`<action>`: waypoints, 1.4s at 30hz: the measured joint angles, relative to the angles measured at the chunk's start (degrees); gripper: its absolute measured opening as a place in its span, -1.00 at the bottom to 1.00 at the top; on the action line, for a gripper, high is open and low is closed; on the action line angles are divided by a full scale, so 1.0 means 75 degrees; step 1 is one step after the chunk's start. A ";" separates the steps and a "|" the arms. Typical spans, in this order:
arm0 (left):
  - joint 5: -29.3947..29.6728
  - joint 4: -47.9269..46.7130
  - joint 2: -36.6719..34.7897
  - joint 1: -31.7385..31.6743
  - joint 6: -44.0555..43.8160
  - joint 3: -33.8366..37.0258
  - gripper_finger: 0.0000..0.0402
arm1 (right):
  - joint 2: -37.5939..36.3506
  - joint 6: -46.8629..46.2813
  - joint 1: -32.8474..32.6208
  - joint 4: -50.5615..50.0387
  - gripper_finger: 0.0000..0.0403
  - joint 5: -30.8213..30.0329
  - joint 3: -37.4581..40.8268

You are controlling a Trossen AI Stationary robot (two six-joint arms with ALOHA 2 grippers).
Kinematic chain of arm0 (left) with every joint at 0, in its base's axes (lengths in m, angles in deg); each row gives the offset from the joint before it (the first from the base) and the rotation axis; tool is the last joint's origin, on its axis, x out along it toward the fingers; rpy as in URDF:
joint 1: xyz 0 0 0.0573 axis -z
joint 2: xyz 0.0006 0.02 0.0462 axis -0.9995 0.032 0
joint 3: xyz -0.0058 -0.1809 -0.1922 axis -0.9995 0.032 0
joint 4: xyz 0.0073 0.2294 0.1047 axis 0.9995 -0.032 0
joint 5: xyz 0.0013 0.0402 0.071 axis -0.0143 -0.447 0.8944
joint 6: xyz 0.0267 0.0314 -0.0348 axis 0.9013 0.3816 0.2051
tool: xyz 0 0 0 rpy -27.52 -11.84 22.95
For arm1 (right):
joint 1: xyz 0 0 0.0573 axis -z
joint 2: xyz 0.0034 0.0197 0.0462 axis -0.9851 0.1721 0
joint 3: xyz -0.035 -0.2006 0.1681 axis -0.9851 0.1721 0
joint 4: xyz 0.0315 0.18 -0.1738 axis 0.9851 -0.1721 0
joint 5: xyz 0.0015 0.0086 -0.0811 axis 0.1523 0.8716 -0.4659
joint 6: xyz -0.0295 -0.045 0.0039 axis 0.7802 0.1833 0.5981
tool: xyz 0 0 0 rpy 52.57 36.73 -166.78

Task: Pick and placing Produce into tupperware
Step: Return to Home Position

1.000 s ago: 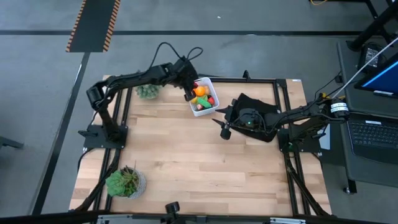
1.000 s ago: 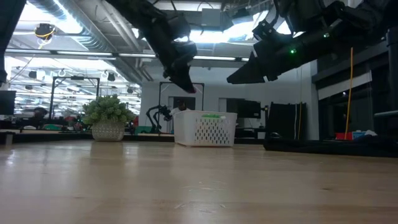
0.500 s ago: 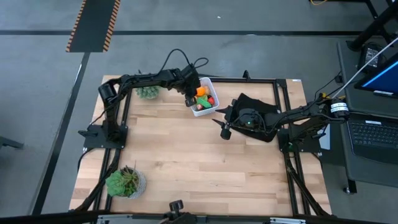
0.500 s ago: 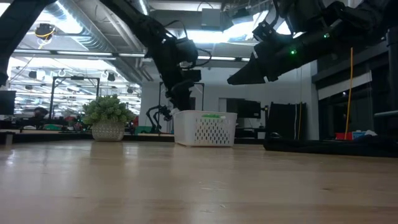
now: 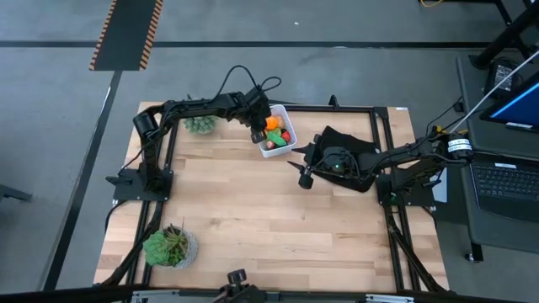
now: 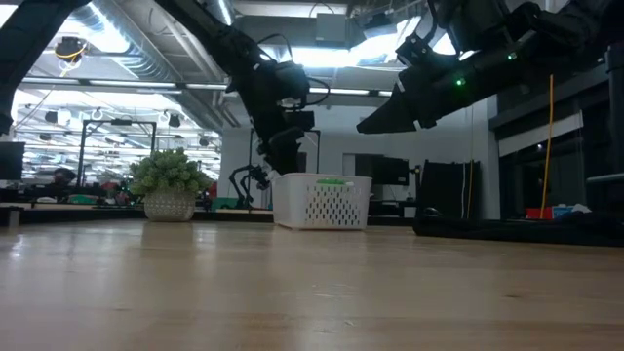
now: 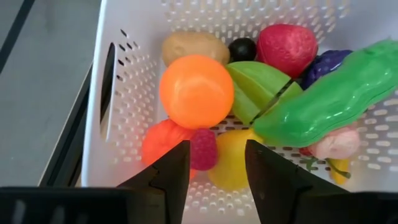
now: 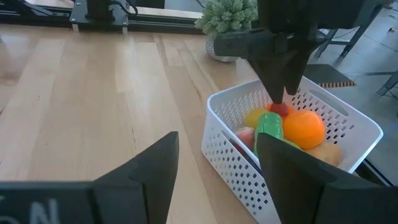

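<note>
A grey concrete floor [image 5: 50, 168] surrounds the wooden table [image 5: 253, 219]. Past the table's far corner lies an orange-and-black strip [image 5: 126, 34] (diagonal stripes). Beside the table stands a dark desk [image 5: 473, 109] bearing a laptop [image 5: 504, 181]. Ceiling lights [image 6: 97, 24] glow behind the table.

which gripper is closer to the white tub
Left. The left gripper hangs directly over the produce in the white tub, fingers open. The right gripper hovers over the table beside the black cloth, off to the tub's right in the high view.
</note>
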 joint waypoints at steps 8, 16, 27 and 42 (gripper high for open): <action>-0.0878 0.0045 -0.0412 0.0044 0.0222 0.0009 -0.25 | -0.0017 -0.0003 0.0000 -0.0109 0.08 0.0003 0.0000; -0.2707 0.1762 -0.2395 0.0216 -0.0135 0.1814 -0.30 | -0.0398 -0.0220 -0.0005 -0.0619 0.08 0.0015 0.0003; -0.2475 0.4633 -0.7077 0.0501 -0.1166 0.6094 -0.40 | -0.0423 -0.0237 -0.0033 -0.0563 0.08 0.0092 0.0003; -0.1616 0.5137 -1.2515 0.0647 -0.2288 0.9435 -0.55 | -0.0414 -0.0344 -0.0032 -0.0515 0.08 0.0258 0.0003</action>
